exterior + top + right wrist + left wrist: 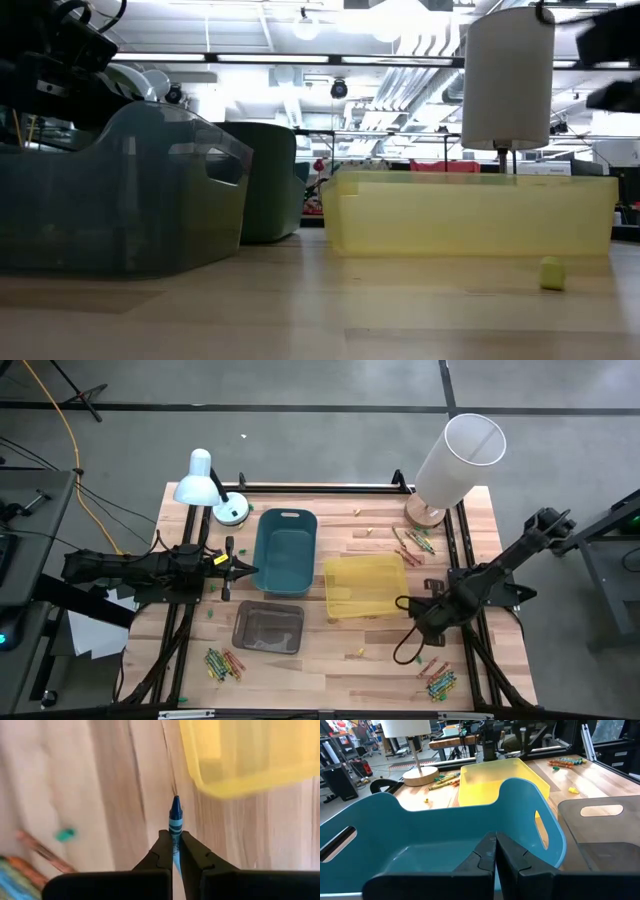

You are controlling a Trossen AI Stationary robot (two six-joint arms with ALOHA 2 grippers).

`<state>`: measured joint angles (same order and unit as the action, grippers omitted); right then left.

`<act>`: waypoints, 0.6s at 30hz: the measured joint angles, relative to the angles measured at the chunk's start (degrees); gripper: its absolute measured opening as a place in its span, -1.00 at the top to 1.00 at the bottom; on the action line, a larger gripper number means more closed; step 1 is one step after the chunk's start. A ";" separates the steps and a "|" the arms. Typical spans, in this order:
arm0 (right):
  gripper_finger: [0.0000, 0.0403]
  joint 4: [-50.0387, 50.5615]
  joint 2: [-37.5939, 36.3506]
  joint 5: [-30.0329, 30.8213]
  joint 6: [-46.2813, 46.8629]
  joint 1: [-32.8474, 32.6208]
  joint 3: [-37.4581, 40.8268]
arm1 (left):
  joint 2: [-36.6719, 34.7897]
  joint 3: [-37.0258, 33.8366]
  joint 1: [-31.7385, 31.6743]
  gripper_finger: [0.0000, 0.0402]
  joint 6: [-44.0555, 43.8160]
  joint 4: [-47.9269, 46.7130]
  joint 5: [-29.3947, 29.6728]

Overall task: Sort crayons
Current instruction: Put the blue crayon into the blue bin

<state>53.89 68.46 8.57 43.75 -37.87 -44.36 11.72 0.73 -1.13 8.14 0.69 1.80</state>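
High view first: my right gripper [424, 612] hangs in the lower right of the frame, just beside the right edge of the yellow bin [365, 586], with a heap of crayons [438, 680] below it near the bench's front corner. More crayons lie at the upper right by the lamp base [424, 515] and at the lower left [224, 663]. My left gripper [243, 569] waits at the left rim of the blue bin [285, 550], with the grey bin [268, 627] below it.

Low view: the bin walls, a small yellow bit [551, 272] on the bench [320, 320] and, at the upper left, my black left gripper show; no crayon can be made out.

Left wrist view: my left jaws are pressed together on nothing, poised over the blue bin's near rim.

Right wrist view, which alone shows what I carry: my right jaws pinch a blue crayon [174, 827], its long axis running straight out ahead between the fingers, tip forward. That tip points past the yellow bin's corner, not into it.

I judge the yellow bin is the goal; the blue bin lies beyond it, toward frame left in the high view, nearer my left arm.
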 joint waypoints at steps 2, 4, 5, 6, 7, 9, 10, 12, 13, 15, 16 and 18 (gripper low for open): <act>1.00 -4.57 -2.29 3.23 -0.71 0.00 -0.72 | -0.01 0.00 0.00 1.00 0.00 0.00 0.00; 1.00 -10.35 -4.55 7.57 -3.09 0.00 -1.10 | 0.01 0.00 0.00 1.00 0.00 0.00 0.00; 1.00 -13.40 -5.42 9.98 -5.31 0.00 -1.27 | -0.02 0.00 0.00 1.00 0.00 0.00 0.01; 1.00 -16.61 -6.24 12.40 -7.89 0.00 -1.36 | -0.02 0.00 0.00 1.00 0.00 0.00 0.00; 1.00 -20.21 -7.05 14.93 -10.96 0.13 -1.40 | -0.02 0.00 0.00 1.00 0.00 0.00 0.00; 1.00 -27.17 -8.11 19.36 -18.03 1.06 -1.48 | -0.02 -0.02 0.00 1.00 0.00 0.00 0.00; 1.00 -30.62 -8.26 21.13 -21.79 1.86 -1.48 | -0.01 -0.01 0.00 1.00 0.00 -0.01 0.00; 1.00 -37.81 -8.23 23.24 -29.73 4.31 -1.48 | 0.00 0.00 0.00 1.00 0.00 0.00 0.00; 1.00 -41.83 -8.06 23.45 -33.35 5.84 -1.48 | -0.01 0.00 0.00 1.00 0.00 0.00 0.00; 1.00 -50.27 -7.22 22.27 -39.72 9.54 -1.32 | -0.02 -0.02 0.00 1.00 0.00 0.00 0.00; 1.00 -54.25 -6.61 21.10 -42.33 11.59 -1.03 | 0.00 -0.01 0.00 1.00 0.00 0.00 0.00; 1.00 -61.88 -4.99 17.92 -45.49 15.94 -0.50 | 0.00 -0.01 0.00 1.00 0.00 0.00 0.00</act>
<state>-7.99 63.48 26.49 -1.74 -21.93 -44.86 11.72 0.73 -1.13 8.14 0.69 1.80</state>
